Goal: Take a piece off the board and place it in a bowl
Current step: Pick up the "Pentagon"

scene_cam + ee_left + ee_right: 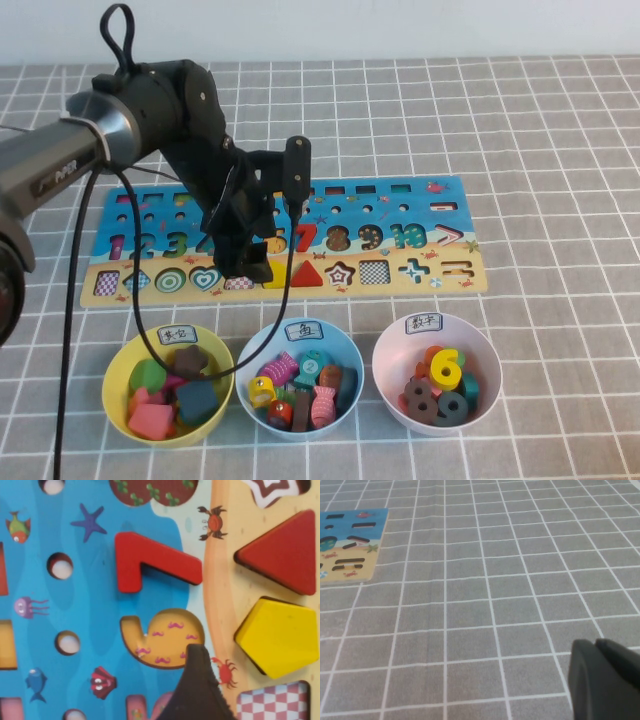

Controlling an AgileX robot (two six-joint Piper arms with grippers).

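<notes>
Two end effectors: left (245,262) over the board (420,275) beside red triangle (285,550), grip unclear; right (602,680) off-board, unclear.

The grey checked tablecloth (560,150) carries the board (455,280) and 3 bowls.

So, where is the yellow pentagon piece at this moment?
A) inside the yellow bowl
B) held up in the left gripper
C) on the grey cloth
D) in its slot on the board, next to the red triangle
D: the yellow pentagon piece sits in the board beside the red triangle, with the left gripper above it and the right gripper away over the cloth.
</notes>
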